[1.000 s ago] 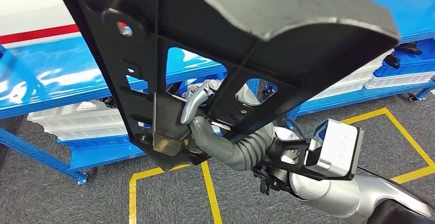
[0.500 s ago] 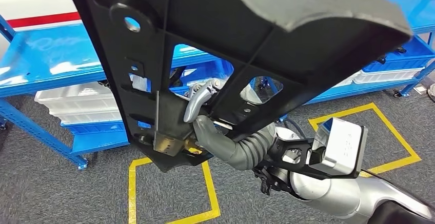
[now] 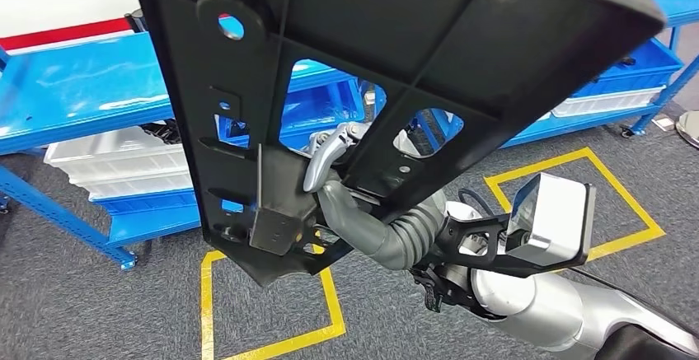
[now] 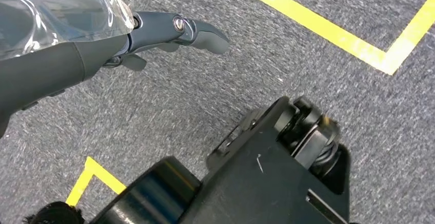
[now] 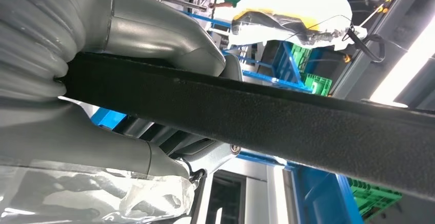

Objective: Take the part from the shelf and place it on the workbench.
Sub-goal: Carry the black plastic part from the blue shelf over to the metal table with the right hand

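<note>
While right hand (image 3: 330, 180) fingers grip it, the part (image 3: 363, 63) slants lengthwise upward.

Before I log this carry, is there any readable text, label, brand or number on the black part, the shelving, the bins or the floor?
None can be read in these views.
Black part, held by the right robot hand: holes and ribs, no printing visible.
Blue shelf and white bins: no legible labels.
Floor: yellow tape lines, no characters.
Left robot hand: no markings.
</note>
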You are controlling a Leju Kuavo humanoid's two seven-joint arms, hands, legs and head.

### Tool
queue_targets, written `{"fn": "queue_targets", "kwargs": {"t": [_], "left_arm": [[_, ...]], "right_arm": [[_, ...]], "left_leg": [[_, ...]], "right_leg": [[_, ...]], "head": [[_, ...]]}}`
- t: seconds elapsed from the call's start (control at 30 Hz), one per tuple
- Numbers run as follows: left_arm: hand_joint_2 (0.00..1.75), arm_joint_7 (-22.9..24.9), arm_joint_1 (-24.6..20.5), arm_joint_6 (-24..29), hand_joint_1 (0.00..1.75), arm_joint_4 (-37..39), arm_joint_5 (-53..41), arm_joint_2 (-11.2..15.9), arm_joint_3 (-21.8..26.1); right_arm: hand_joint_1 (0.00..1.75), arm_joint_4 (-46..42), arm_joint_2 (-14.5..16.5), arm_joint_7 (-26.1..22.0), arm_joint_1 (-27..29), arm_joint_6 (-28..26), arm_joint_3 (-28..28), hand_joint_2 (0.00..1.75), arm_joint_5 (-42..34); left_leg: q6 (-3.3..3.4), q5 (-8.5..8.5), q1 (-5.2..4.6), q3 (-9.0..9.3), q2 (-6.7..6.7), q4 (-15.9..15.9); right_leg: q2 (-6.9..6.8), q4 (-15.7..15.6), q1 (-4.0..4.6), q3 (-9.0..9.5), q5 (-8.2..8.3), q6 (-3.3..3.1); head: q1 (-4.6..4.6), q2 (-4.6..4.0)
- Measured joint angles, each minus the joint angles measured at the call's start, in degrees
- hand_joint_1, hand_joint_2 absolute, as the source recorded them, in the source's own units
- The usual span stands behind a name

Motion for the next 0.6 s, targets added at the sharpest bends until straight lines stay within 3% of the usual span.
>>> {"fn": "queue_targets", "kwargs": {"t": [0.03, 0.07, 0.13, 0.17, 0.2, 0.27, 0.33, 0.4, 0.47, 0.5, 0.53, 0.6], "left_arm": [[1.75, 0.0, 0.0, 0.0, 0.00, 0.0, 0.1, 0.0, 0.0], [1.75, 0.0, 0.1, 0.1, 0.00, 0.0, 0.1, 0.0, 0.0], [1.75, 0.1, 0.2, 0.2, 0.00, 0.0, 0.2, 0.1, 0.0], [1.75, 0.1, 0.3, 0.3, 0.00, 0.0, 0.3, 0.1, 0.0], [1.75, 0.1, 0.3, 0.4, 0.00, 0.0, 0.3, 0.2, 0.0], [1.75, 0.1, 0.3, 0.5, 0.00, 0.0, 0.3, 0.1, 0.0], [1.75, 0.1, 0.4, 0.5, 0.00, 0.0, 0.4, 0.1, 0.0], [1.75, 0.1, 0.6, 0.6, 0.00, 0.0, 0.5, 0.1, 0.0], [1.75, 0.1, 0.8, 0.7, 0.00, 0.0, 0.6, 0.1, 0.0], [1.75, 0.1, 0.8, 0.7, 0.00, 0.0, 0.7, 0.1, 0.0], [1.75, 0.1, 0.9, 0.7, 0.00, 0.0, 0.7, 0.1, 0.0], [1.75, 0.2, 1.0, 0.7, 0.00, 0.0, 0.8, 0.1, 0.0]], "right_arm": [[1.75, 0.0, 0.0, 0.0, 0.0, 0.0, 0.0, 1.75, -0.2], [1.75, 0.1, 0.0, -0.1, 0.0, 0.0, 0.0, 1.75, -0.4], [1.75, 0.1, 0.0, -0.3, 0.0, 0.0, -0.1, 1.75, -0.8], [1.75, 0.1, -0.1, -0.4, 0.0, 0.0, -0.1, 1.75, -0.9], [1.75, 0.1, -0.1, -0.5, 0.0, 0.0, -0.2, 1.75, -1.0], [1.75, 0.1, -0.2, -0.6, 0.1, 0.0, -0.3, 1.75, -1.3], [1.75, 0.1, -0.3, -0.6, 0.1, 0.0, -0.5, 1.75, -1.5], [1.75, 0.1, -0.4, -0.7, 0.1, -0.1, -0.6, 1.75, -1.6], [1.75, 0.1, -0.4, -0.7, 0.2, -0.2, -0.6, 1.75, -1.7], [1.75, 0.1, -0.4, -0.7, 0.3, -0.3, -0.6, 1.75, -1.7], [1.75, 0.1, -0.4, -0.7, 0.3, -0.4, -0.6, 1.75, -1.6], [1.75, 0.1, -0.5, -0.7, 0.4, -0.6, -0.6, 1.75, -1.5]], "left_leg": [[0.10, 1.13, 0.00, 1.19, -0.10, -1.5], [0.29, 2.86, 0.01, 3.33, -0.50, -5.0], [0.91, 5.34, 0.03, 7.84, -2.72, -13.0], [1.18, 5.77, 0.00, 9.10, -3.69, -15.6], [1.39, 5.60, -0.05, 9.60, -4.24, -16.7], [1.68, 5.50, -0.03, 9.51, -3.47, -17.3], [2.23, 5.60, 0.17, 9.61, -2.24, -17.8], [2.77, 5.64, 0.12, 9.70, -0.87, -18.0], [3.01, 5.59, -0.10, 9.66, 0.54, -18.0], [3.04, 5.56, -0.18, 9.67, 1.23, -17.9], [3.05, 5.53, -0.23, 9.72, 1.88, -17.9], [2.92, 5.39, -0.35, 9.89, 3.03, -17.9]], "right_leg": [[0.51, 0.0, 0.00, -0.13, 0.13, 0.09], [1.06, 0.0, -0.01, -0.19, 0.23, 0.19], [2.15, 0.0, -0.07, -0.47, 0.39, 0.53], [2.68, 0.0, -0.13, -0.73, 0.53, 0.82], [3.21, 0.0, -0.22, -1.10, 0.70, 1.17], [3.97, 0.0, -0.32, -1.69, 0.97, 1.93], [2.04, 1.9, -0.10, -2.90, -0.16, 2.39], [-0.68, 8.5, 0.13, -6.29, -3.40, 2.51], [-1.32, 16.0, 0.13, -10.27, -5.95, 2.55], [-1.40, 17.4, 0.13, -11.09, -5.76, 2.54], [-1.52, 16.4, 0.14, -10.69, -4.51, 2.50], [-3.17, 8.7, 0.26, -6.92, -0.39, 2.24]], "head": [[0.00, 0.00], [0.00, 0.00], [0.03, 0.00], [0.04, 0.00], [0.05, 0.00], [0.08, 0.00], [0.23, 0.00], [0.44, 0.00], [0.54, 0.00], [0.54, 0.00], [0.55, 0.00], [0.55, 0.00]]}}
